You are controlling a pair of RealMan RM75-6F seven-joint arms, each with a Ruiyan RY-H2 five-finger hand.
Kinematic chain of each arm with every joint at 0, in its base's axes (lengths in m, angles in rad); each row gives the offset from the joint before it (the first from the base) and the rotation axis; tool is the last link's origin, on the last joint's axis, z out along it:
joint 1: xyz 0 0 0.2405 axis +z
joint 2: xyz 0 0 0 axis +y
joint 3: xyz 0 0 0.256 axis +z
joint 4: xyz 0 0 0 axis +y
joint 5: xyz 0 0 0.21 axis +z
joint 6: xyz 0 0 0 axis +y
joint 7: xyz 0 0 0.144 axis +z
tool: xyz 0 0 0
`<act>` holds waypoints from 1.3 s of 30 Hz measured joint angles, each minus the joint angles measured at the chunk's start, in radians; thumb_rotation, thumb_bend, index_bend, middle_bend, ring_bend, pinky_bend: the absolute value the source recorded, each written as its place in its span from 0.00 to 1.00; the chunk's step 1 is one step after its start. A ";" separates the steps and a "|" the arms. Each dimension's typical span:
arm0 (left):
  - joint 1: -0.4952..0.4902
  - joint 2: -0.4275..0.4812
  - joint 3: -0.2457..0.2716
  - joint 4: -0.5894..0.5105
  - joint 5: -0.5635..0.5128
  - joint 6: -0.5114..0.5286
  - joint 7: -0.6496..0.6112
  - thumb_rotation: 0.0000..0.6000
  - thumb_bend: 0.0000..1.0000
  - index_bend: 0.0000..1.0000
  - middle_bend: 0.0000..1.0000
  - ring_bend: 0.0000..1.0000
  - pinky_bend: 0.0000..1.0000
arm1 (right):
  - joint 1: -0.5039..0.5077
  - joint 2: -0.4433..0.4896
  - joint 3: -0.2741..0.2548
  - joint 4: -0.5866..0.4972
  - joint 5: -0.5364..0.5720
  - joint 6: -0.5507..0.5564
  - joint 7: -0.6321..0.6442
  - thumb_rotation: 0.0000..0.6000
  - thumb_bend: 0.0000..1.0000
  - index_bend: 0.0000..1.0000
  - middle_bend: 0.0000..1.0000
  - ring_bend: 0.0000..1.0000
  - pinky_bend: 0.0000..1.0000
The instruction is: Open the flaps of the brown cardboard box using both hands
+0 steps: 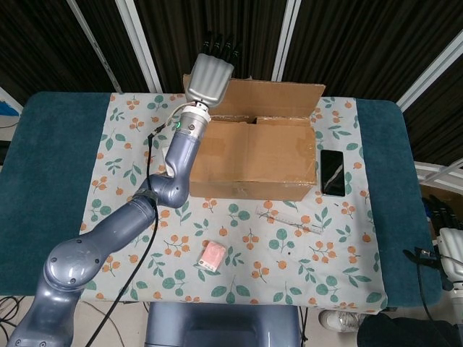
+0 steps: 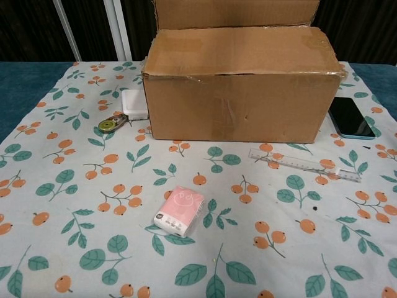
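Head view: left hand (image 1: 210, 74) raised at the far left corner of the brown cardboard box (image 1: 253, 159), flat, fingers straight and together, pointing away toward the dark wall, back of the hand facing the camera. Against the rear flap (image 1: 275, 97), which stands up and leans back; whether touching or just beside cannot be told. Nothing gripped. Front flap (image 1: 257, 144) lying flat over the box top. Right hand (image 1: 450, 246) low at the right edge of the frame, off the table, fingers only partly seen; spread or curled cannot be told.

Chest view: neither hand visible. Box front wall seen square on, rear flap rising out of the frame at the top. Seen here but hidden behind the arm from above: a white charger block (image 2: 134, 103) and a small tape measure (image 2: 111, 124), both just left of the box.

Shared by both views: a black phone (image 1: 332, 172) beside the box's right end, a clear ruler (image 1: 292, 219) in front of the box toward the right, a pink tissue pack (image 1: 212, 255) nearer the front edge.

Underneath, a white cloth (image 1: 130, 155) printed with orange fruit and green leaves, spread over a teal table (image 1: 51, 166). Behind, dark corrugated panels with white metal bars (image 1: 141, 43).
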 measured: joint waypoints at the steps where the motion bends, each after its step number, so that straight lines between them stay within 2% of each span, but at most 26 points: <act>1: -0.006 -0.009 0.000 0.020 0.000 -0.007 -0.001 1.00 0.27 0.00 0.00 0.00 0.00 | 0.000 0.001 -0.001 -0.001 -0.001 -0.001 0.001 1.00 0.18 0.00 0.00 0.00 0.21; 14: -0.070 -0.123 -0.011 0.303 0.021 -0.111 -0.028 1.00 0.27 0.00 0.00 0.00 0.00 | -0.001 0.010 -0.001 -0.005 0.007 -0.010 0.011 1.00 0.18 0.00 0.00 0.00 0.21; 24: -0.101 -0.174 -0.025 0.414 0.051 -0.180 -0.035 1.00 0.27 0.00 0.00 0.00 0.00 | -0.002 0.016 0.001 -0.015 0.022 -0.020 0.003 1.00 0.18 0.00 0.00 0.00 0.21; 31: -0.102 -0.167 -0.041 0.407 0.063 -0.183 -0.085 1.00 0.27 0.00 0.00 0.00 0.00 | -0.001 0.018 0.002 -0.013 0.027 -0.023 0.004 1.00 0.18 0.00 0.00 0.00 0.21; 34: -0.094 -0.145 -0.039 0.378 0.079 -0.183 -0.126 1.00 0.30 0.00 0.00 0.00 0.00 | -0.002 0.018 0.002 -0.011 0.025 -0.023 0.005 1.00 0.18 0.00 0.00 0.00 0.21; 39: -0.051 -0.066 -0.022 0.253 0.117 -0.184 -0.187 1.00 0.33 0.00 0.00 0.00 0.00 | -0.002 0.017 -0.002 -0.010 0.011 -0.016 -0.008 1.00 0.18 0.00 0.00 0.00 0.21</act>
